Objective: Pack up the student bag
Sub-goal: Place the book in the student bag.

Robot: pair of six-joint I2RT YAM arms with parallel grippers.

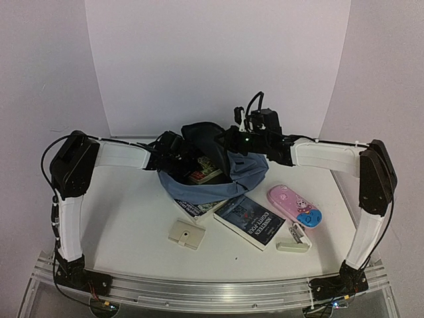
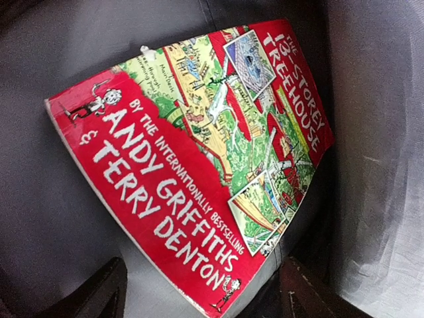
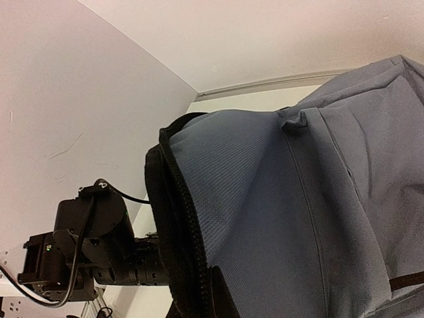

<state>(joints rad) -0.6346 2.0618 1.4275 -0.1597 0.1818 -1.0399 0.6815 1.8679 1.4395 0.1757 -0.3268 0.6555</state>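
Roughly mid-table, just ahead of both arms, the student bag lies slumped with its mouth pulled open. The right gripper is clamped on the bag's black zip-edged rim and holds it raised; in its wrist view slate-blue cloth fills most of the frame. The left gripper reaches into the opening with its jaws spread wide and nothing between them. Its dark fingers hover over a red paperback, The 13-Storey Treehouse, which lies flat on the bag's grey lining.

Just beside the bag's near edge a Nineteen Eighty-Four paperback lies on the table. Another dark book pokes out from under the fabric. Right of these lies a pink and blue pencil case. A cream wallet sits left of the paperback, and a small white stapler, as far as its shape tells, sits right of it.
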